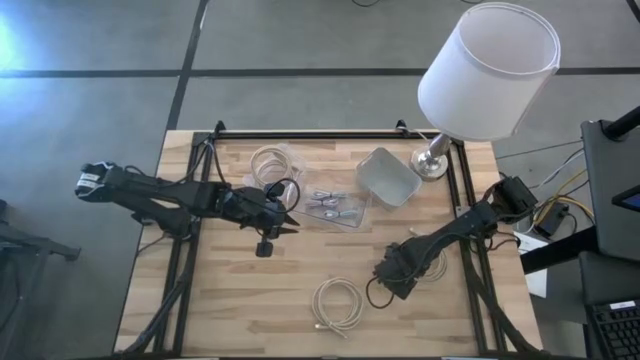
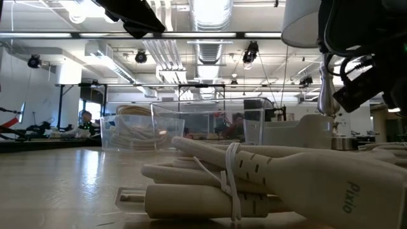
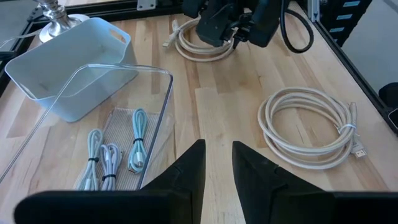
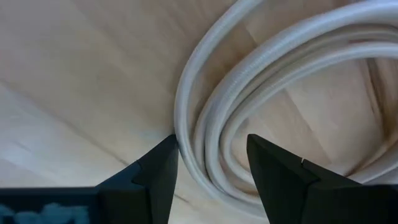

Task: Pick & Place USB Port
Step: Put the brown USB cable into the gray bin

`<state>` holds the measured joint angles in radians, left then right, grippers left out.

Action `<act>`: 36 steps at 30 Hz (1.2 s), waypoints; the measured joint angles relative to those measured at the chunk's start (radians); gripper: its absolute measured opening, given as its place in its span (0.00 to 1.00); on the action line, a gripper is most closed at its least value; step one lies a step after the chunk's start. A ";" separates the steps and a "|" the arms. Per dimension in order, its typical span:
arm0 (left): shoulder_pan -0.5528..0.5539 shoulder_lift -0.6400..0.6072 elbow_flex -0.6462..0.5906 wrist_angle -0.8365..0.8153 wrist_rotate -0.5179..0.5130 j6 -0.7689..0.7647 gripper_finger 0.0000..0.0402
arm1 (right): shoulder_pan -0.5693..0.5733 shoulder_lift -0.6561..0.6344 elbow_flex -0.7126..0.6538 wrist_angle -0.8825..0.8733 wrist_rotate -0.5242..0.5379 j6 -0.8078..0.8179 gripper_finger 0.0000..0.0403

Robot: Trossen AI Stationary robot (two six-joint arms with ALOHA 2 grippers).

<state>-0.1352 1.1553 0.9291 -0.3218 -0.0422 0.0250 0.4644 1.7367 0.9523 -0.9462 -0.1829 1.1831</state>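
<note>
A white coiled cable (image 1: 428,262) lies flat on the wooden table at the right, partly under my right gripper (image 1: 392,276). My right gripper (image 4: 210,163) is open and points down, and several strands of the coil's edge (image 4: 208,134) pass between its fingers. A second tied coil (image 1: 338,304) lies near the front edge and fills the low view (image 2: 254,184). My left gripper (image 1: 287,220) hovers at centre left beside a clear tray (image 1: 335,208). It is open by a narrow gap (image 3: 217,168) and empty. The tray holds several small bundled cables (image 3: 118,155). My right gripper comes at the coil's edge strands (image 4: 186,118) from above, with one finger (image 4: 158,171) outside the coil and the other finger (image 4: 277,174) over its inside. I cannot tell whether the fingers touch the cable. The coil lies flat on the table.
A grey bin (image 1: 388,178) and a lamp with a white shade (image 1: 487,68) stand at the back right. A clear container (image 1: 270,162) with a coiled cable stands at the back left. Black frame rails (image 1: 470,250) run along the table's sides.
</note>
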 joint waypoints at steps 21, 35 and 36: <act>0.000 0.000 0.000 0.000 0.000 0.000 0.20 | 0.000 -0.013 0.036 0.093 0.015 0.022 0.07; 0.000 0.000 0.000 -0.001 0.000 0.004 0.20 | -0.015 -0.108 0.352 -0.151 0.540 -0.110 0.06; 0.000 0.000 0.000 0.000 0.000 0.004 0.20 | -0.021 -0.113 0.369 -0.160 0.584 -0.135 0.06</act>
<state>-0.1352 1.1553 0.9291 -0.3222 -0.0422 0.0292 0.4432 1.6240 1.3214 -1.1065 0.4009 1.0478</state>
